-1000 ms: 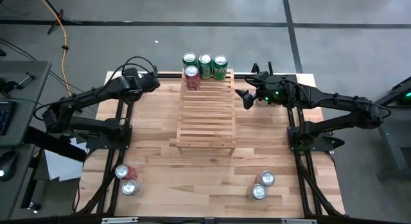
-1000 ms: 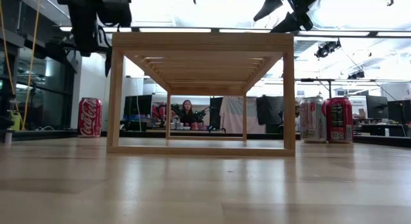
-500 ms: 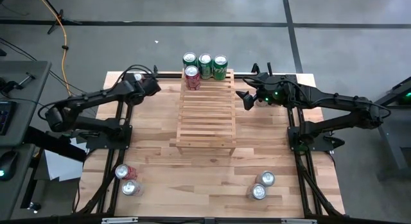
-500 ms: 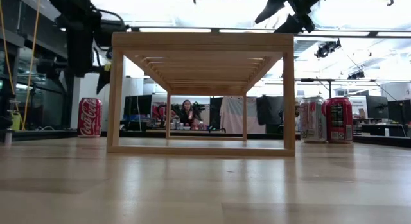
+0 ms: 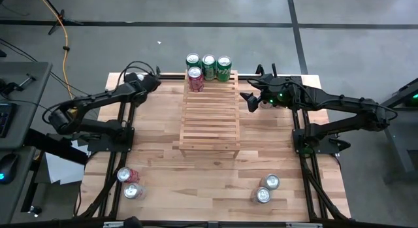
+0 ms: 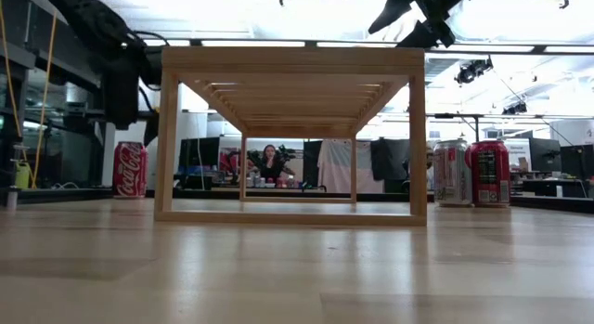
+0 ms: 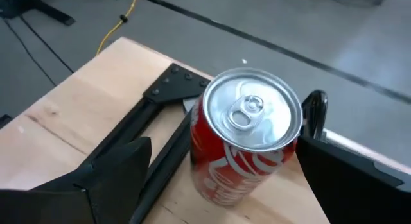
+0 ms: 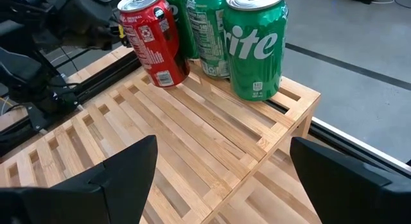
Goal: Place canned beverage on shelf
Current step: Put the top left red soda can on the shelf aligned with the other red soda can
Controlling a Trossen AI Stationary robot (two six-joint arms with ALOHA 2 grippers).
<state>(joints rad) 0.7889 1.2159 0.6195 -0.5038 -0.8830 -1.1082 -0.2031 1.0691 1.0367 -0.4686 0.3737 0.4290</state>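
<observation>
Cans [image 5: 208, 66], three green and one red, already stand at the shelf's [image 5: 209, 117] far end, while the left gripper [image 7: 212, 179], fingers spread, comes down toward another red can [image 7: 247, 144] on the table, ungrasped.

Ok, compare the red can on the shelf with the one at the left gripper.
The shelf can stands on the shelf; the other can on the tabletop. The other can sits below and ahead of the left gripper's open fingers; the shelf can stands free. Both red, upright.
</observation>
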